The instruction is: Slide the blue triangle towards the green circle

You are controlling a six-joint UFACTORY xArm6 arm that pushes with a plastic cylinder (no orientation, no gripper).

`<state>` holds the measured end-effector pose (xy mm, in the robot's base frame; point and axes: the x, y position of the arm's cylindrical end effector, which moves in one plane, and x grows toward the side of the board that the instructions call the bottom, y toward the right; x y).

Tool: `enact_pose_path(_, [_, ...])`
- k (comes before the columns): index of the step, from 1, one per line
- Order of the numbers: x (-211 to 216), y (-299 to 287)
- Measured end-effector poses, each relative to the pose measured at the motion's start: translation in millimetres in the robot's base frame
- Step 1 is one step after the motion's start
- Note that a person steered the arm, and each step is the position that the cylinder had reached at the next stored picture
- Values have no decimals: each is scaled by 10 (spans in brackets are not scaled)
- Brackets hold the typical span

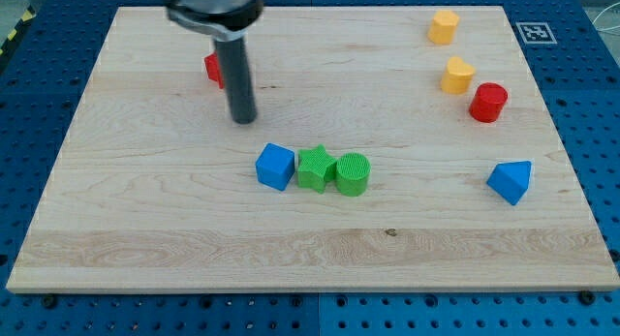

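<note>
nearest, the blue triangle block (511, 181) at the right should be approached from its right side by my tip (243, 119), bare and far left, then pushed leftward to the green circle block (353, 174).

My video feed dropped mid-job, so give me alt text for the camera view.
My tip rests toward the wooden board's top left, far from the blue triangle at the right edge. The green circle sits mid-board, touching a green star beside a blue cube.
</note>
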<state>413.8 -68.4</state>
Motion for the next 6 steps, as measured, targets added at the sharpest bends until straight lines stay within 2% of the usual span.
enact_pose_path(3, [109, 1847])
enact_pose_path(4, [190, 2652])
enact_pose_path(6, [802, 3900])
